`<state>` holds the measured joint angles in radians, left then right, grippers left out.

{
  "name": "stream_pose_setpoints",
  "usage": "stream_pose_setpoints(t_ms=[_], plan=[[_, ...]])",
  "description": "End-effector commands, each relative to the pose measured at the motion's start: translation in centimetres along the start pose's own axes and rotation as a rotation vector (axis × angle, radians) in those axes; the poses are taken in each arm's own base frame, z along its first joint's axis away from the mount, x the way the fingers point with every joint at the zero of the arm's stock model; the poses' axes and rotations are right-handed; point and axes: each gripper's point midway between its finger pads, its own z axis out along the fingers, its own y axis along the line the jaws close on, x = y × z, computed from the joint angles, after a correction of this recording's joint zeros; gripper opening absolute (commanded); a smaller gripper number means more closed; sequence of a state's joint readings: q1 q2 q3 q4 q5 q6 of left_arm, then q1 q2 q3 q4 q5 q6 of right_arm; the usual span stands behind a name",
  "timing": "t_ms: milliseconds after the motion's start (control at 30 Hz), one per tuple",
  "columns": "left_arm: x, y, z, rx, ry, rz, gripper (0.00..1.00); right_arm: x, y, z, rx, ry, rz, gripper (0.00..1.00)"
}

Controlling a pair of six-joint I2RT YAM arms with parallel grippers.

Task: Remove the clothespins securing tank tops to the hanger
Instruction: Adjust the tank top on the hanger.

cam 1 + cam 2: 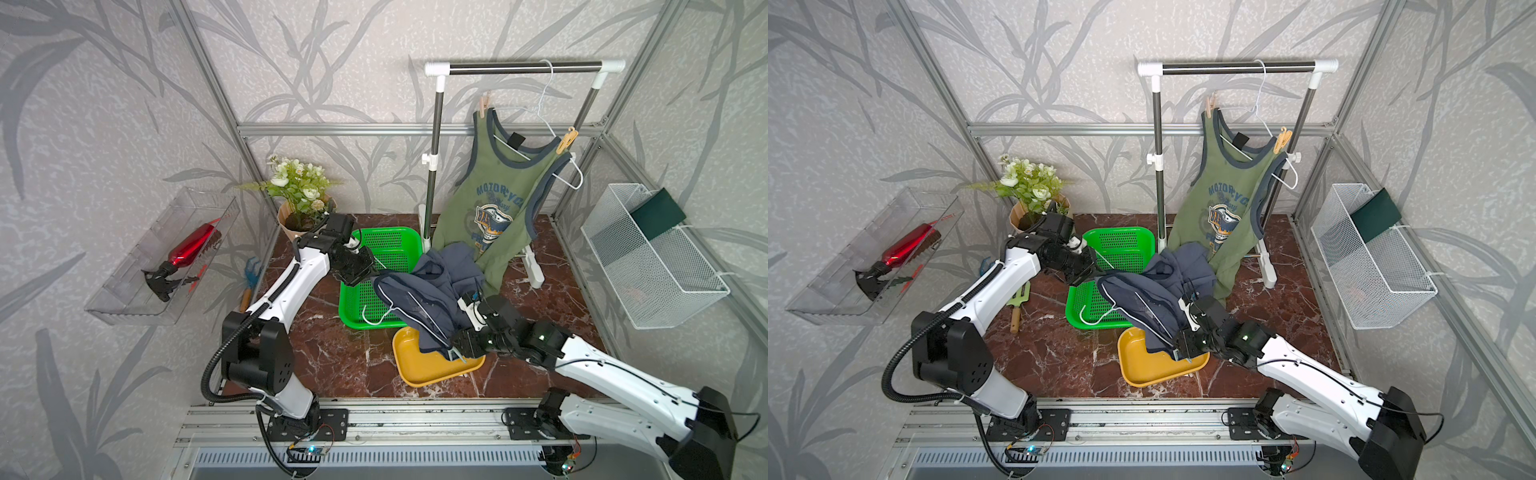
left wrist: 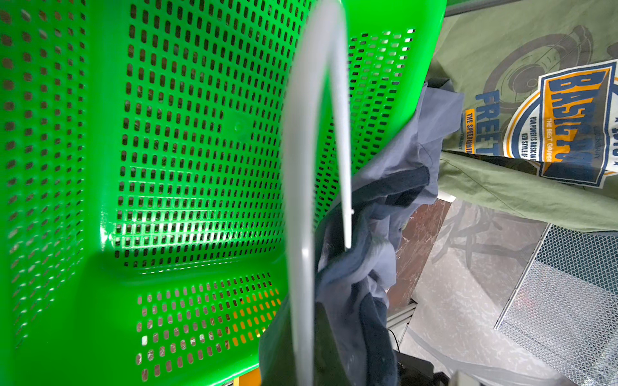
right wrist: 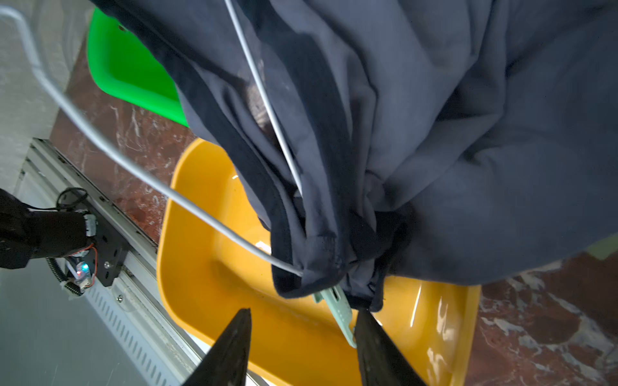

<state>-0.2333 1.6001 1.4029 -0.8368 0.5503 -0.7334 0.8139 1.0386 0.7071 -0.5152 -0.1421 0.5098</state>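
The green basket (image 1: 409, 239) on the table has the white hook of a wire hanger (image 2: 299, 200) over it. Beside it, the yellow tray (image 1: 419, 370) sits under a drooping corner of the blue tank top (image 1: 432, 286). A clear bin (image 1: 124, 301) on the wall holds a red spray bottle (image 1: 191, 247), and the white wire basket (image 1: 665, 291) on the opposite wall holds a dark green pad (image 1: 658, 212).

The left gripper (image 1: 370, 270) reaches over the green basket and is clamped on that hanger, which carries the blue top. The right gripper (image 3: 302, 312) comes in low over the yellow tray, jaws apart. The teal clothespin (image 3: 337, 307), clipped to the blue top's bunched strap, lies against one finger.

There are two tank tops and two hangers. The green top (image 1: 490, 199) hangs from the rack (image 1: 523, 66) on the second hanger (image 1: 540, 102). Three clothespins show (a fourth cannot be made out): the teal one, a tan one (image 1: 484, 106) and a yellow-orange one (image 1: 567, 139), the last two at the green top's shoulders.
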Motion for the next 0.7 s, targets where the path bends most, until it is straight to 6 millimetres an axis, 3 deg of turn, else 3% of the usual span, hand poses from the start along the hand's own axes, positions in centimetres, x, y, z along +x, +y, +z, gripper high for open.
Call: stream_pose_setpoints(t_ms=[0,467,533,667], plan=[[0.3,-0.3,-1.1,0.001,-0.027,0.019,0.0,-0.6,0.3,1.3,-0.029,0.006,0.044,0.52],[0.6,-0.7,-1.1,0.017,-0.023,0.021,0.0,-1.2,0.9,3.9,-0.104,0.02,0.107,0.31],[0.6,-0.7,-1.2,0.019,-0.025,0.022,0.0,-1.1,0.9,4.1,-0.103,0.033,0.108,0.25],[0.7,-0.7,-1.2,0.017,-0.028,0.024,0.0,-1.3,1.2,4.0,-0.115,0.028,0.103,0.03]])
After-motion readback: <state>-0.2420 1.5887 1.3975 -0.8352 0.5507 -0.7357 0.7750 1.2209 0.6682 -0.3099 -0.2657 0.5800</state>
